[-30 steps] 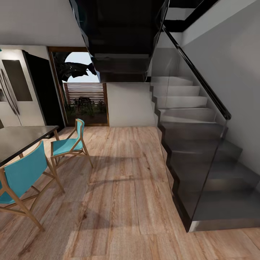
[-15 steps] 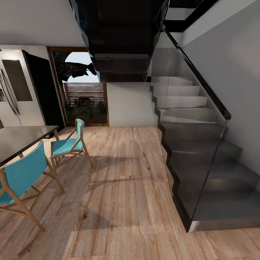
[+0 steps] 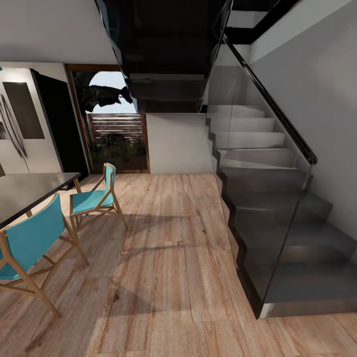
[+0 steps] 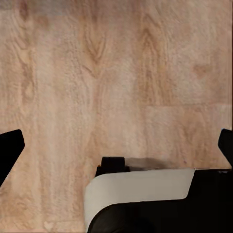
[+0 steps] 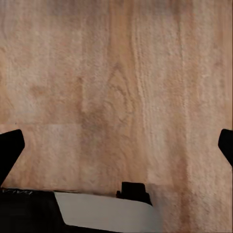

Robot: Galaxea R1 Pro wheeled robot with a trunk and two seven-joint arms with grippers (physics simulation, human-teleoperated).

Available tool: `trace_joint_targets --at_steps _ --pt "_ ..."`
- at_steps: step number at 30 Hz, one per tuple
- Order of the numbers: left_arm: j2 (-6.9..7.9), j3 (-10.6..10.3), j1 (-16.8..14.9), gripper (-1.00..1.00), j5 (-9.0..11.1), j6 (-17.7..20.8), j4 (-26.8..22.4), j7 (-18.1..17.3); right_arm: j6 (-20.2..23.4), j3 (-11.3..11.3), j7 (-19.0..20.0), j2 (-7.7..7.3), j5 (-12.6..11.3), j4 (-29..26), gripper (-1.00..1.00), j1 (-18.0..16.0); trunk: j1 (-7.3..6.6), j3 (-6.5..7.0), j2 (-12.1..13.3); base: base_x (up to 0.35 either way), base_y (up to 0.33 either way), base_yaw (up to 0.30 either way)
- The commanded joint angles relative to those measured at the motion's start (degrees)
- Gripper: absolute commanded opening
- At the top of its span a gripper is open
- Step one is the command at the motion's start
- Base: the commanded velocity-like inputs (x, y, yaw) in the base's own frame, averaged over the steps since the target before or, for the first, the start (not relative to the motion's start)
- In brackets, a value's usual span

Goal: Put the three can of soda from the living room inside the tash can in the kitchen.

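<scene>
— Is anything shifting since a second ago?

— Nothing I can make out. The grey stairs (image 3: 258, 198), the turquoise chairs (image 3: 94, 198) and the dark table (image 3: 29, 191) are sitting exactly where they were, so the robot is standing still, or near enough.

— How is the job going?

— Barely started, I'd judge. It is facing a room with stairs and a dining set, which looks like a kitchen and dining area. No can of soda and no tash can are showing anywhere here, so I can't say where they are; all the fetching and dropping looks still ahead.

— Is it carrying anything?

— The left gripper (image 4: 116, 145) is hanging over the wood floor (image 4: 116, 73) with its fingers (image 4: 9, 148) spread wide, dark tips at the frame's two sides, nothing between them. The right gripper (image 5: 116, 145) is doing the same, released and empty.

— What are the views giving each other?

— The head view is giving the room and the glass door (image 3: 116, 129); the wrist views are giving the empty fingers, bare planks and a pale part of the robot's own body.
</scene>
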Motion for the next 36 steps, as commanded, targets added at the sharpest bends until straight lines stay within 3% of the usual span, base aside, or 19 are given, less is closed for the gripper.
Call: trace_joint_targets --at_steps 1,5,12,13,14,20,25,28,31,36 --pt "-0.01 0.0 0.1 1.00 0.2 0.0 -3.8 -0.1 0.0 0.0 1.3 0.08 0.0 -2.9 1.00 0.0 0.00 -0.02 0.0 0.000 0.000 0.000" --pt "-0.08 0.0 0.3 1.00 0.4 0.1 -13.7 -0.2 0.3 0.1 3.0 0.25 0.1 -12.2 1.00 -0.1 0.00 -0.02 0.0 0.000 0.000 0.000" --pt "-0.28 -0.1 0.7 1.00 0.5 1.6 -37.8 -0.2 3.1 0.7 3.9 0.26 0.1 -32.6 1.00 0.4 0.00 -0.02 0.0 0.000 0.000 0.000" --pt "-0.30 -0.1 0.8 1.00 0.5 2.2 -40.5 -0.1 4.4 0.8 3.9 0.27 0.1 -35.4 1.00 0.4 0.00 -0.02 0.0 0.000 0.000 0.000" --pt "-0.36 0.0 1.6 1.00 0.5 4.3 -48.0 -0.1 9.9 1.3 4.0 0.24 0.0 -45.0 1.00 1.0 0.00 -0.02 0.0 0.000 0.000 0.000" --pt "-0.04 0.0 3.3 1.00 2.0 10.4 -62.6 -0.1 22.2 2.0 4.1 0.16 -0.1 -64.8 1.00 4.5 0.00 -0.02 0.0 0.000 0.000 0.000" --pt "0.13 0.0 5.5 1.00 2.7 12.0 -69.4 -0.2 25.0 2.6 5.0 -0.28 -0.4 -69.9 1.00 5.6 0.00 -0.02 0.0 0.000 0.000 0.000" --pt "0.17 0.0 7.0 1.00 3.8 8.4 -69.9 -0.2 22.0 2.5 7.1 -0.40 -0.6 -70.5 1.00 5.9 0.00 -0.02 0.0 0.000 0.000 0.000" --pt "0.22 0.0 9.4 1.00 4.4 3.8 -70.0 -0.2 16.2 1.9 8.4 -0.44 -0.7 -70.6 1.00 6.5 0.00 -0.02 0.0 0.000 0.000 0.000" --pt "0.35 0.0 12.7 1.00 5.0 0.2 -68.5 -0.2 11.1 0.4 9.2 -0.43 -0.8 -68.8 1.00 10.6 0.00 -0.02 0.0 0.000 0.000 0.000"
